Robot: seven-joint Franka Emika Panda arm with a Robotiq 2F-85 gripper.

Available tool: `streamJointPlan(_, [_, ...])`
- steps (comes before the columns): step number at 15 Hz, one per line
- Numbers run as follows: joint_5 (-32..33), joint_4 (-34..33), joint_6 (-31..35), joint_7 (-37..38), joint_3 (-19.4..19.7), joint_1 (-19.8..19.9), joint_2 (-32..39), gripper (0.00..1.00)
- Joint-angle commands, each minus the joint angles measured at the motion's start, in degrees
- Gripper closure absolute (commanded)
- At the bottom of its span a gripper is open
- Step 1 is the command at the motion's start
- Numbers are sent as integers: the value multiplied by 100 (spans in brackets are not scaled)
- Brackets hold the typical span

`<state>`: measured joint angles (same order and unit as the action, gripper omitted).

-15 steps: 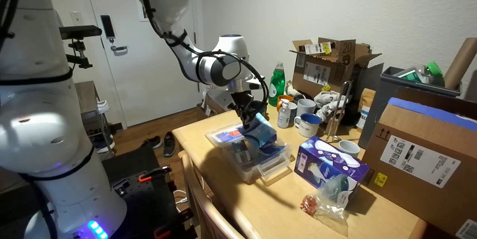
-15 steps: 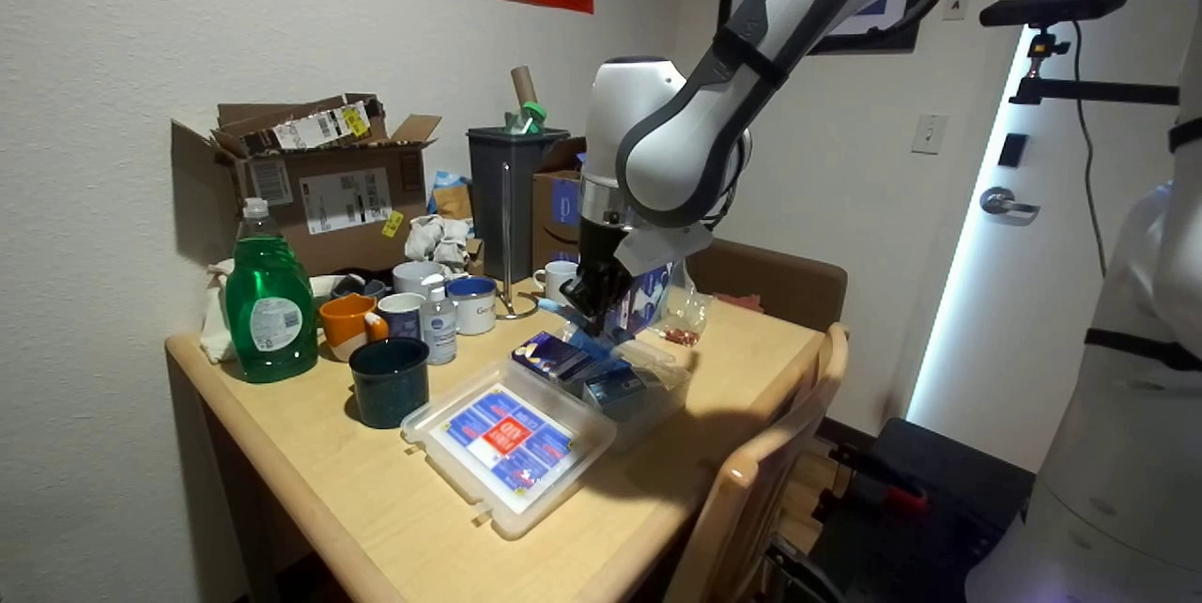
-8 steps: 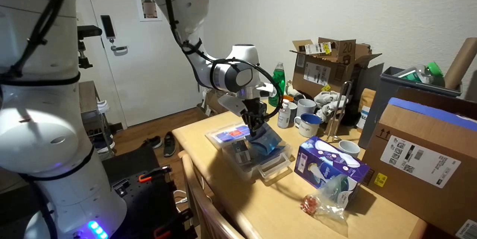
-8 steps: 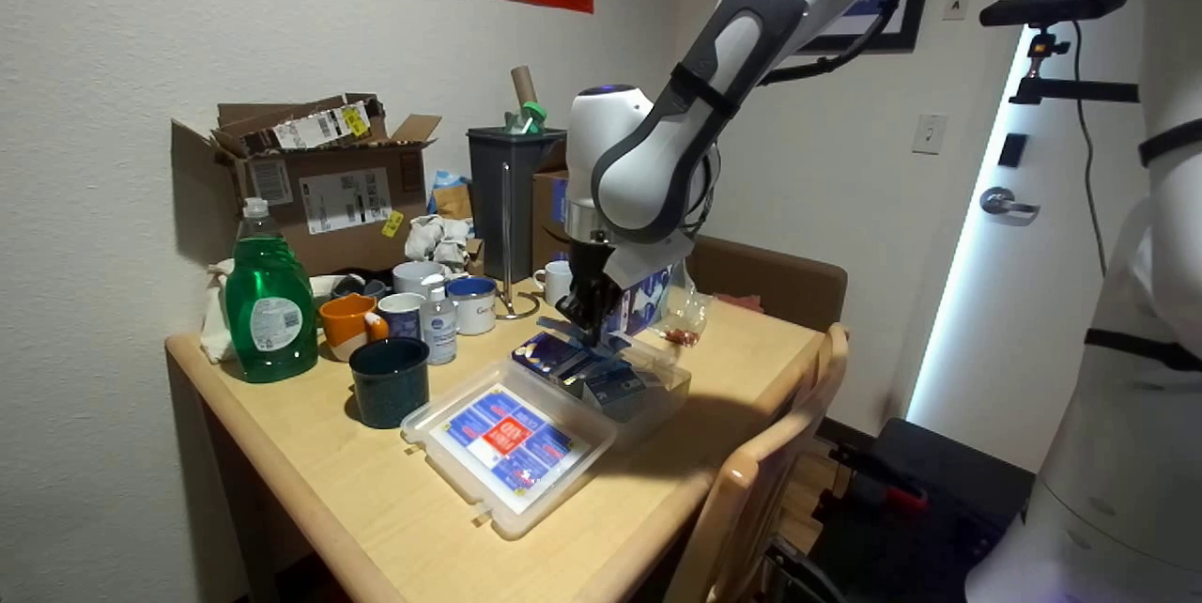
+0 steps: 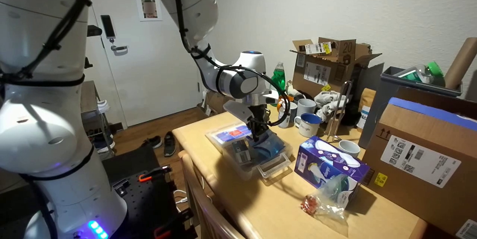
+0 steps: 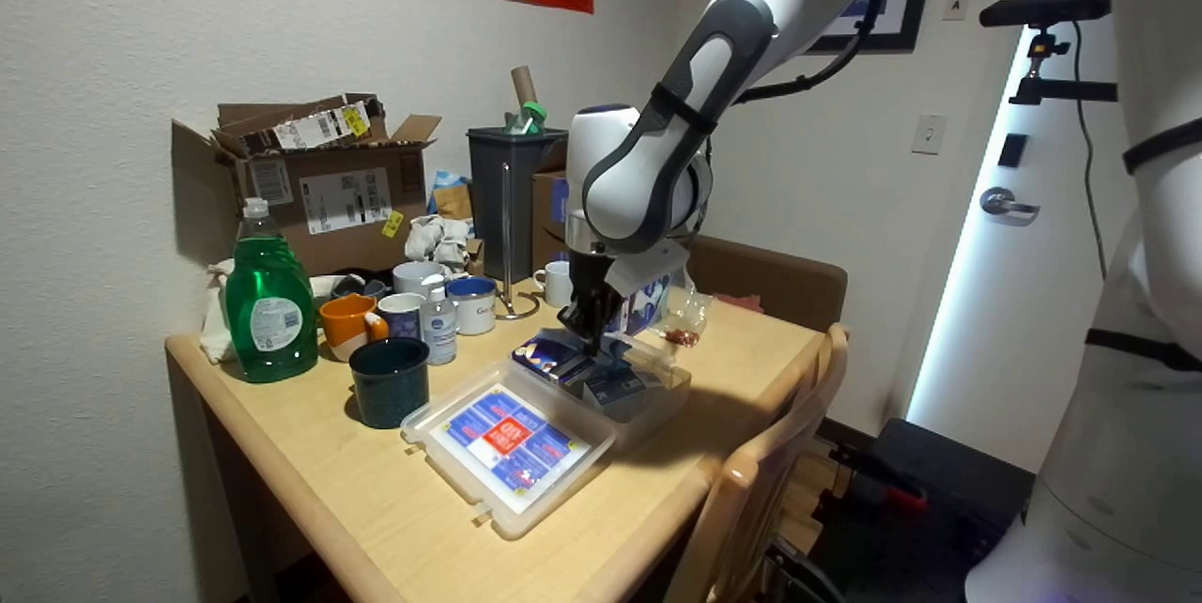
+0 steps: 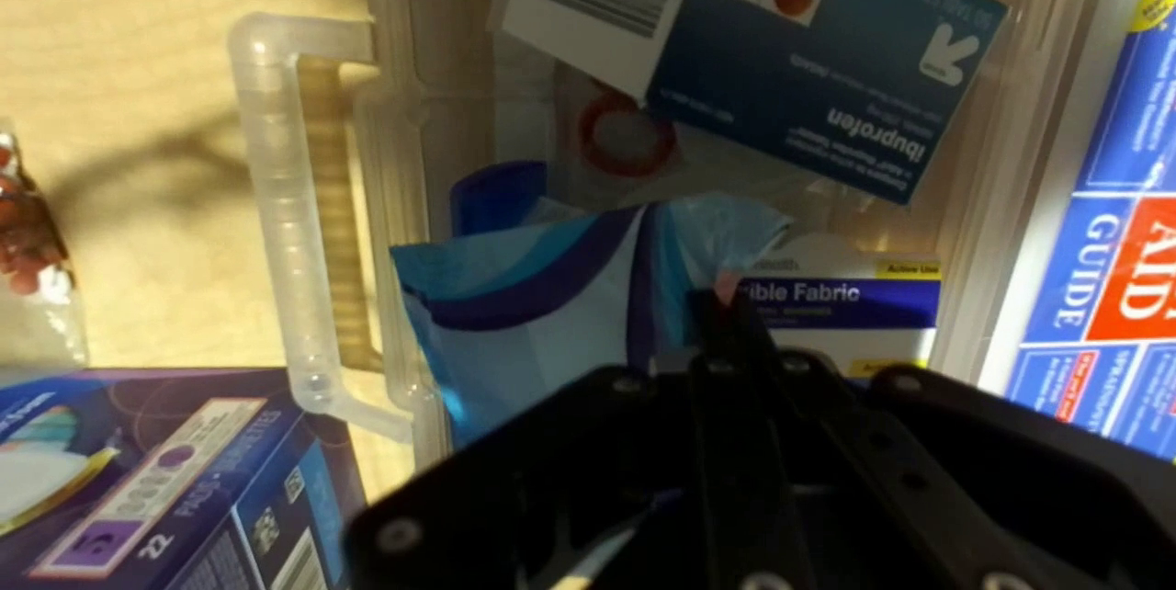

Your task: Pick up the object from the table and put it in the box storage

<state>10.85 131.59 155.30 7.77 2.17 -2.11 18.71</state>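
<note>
1. Lower than a second earlier, the tool (image 7: 726, 303) had brought the packet (image 7: 542, 296) down to the storage box (image 7: 390, 167), and the arm (image 5: 234, 79) had sunk with it.
2. The tool gripped the packet, its fingertips (image 7: 707, 323) pinched together at one edge of that soft, blue-and-white thing.
3. From the fingertips, the packet spread toward the side of the storage box with the clear handle (image 7: 285, 186); whether it touched what lay beneath could not be told.
4. Inside the storage box were an ibuprofen carton (image 7: 818, 66) and a white-and-blue carton (image 7: 845, 300) printed "Fabric", partly hidden.
5. The lid (image 6: 460, 471) lay on the worktop (image 6: 413, 537) just beside the storage box, a blue, white and red printed sheet (image 6: 507, 439) set in it.
6. Near the handle stood a purple carton (image 5: 328, 162) of pads, with a clear bag (image 5: 329, 207) of reddish contents lying beside it.
7. In an exterior view, a dark mug (image 6: 388, 382) stood near the lid, a pump bottle (image 6: 439, 331) just beside it and a green bottle (image 6: 272, 293) farther off.
</note>
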Motion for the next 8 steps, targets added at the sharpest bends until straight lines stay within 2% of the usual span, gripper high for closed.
streamJointPlan(1, [-285, 75, 154, -355, -37, 137, -92, 97])
streamJointPlan(2, [-304, 114, 153, -367, -33, 123, -151, 72])
streamJointPlan(3, [-298, 142, 158, -397, -29, 115, -190, 72])
streamJointPlan(4, [-287, 175, 139, -407, -37, 104, -246, 67])
streamJointPlan(8, [-206, 339, 50, -381, -96, -8, -524, 37])
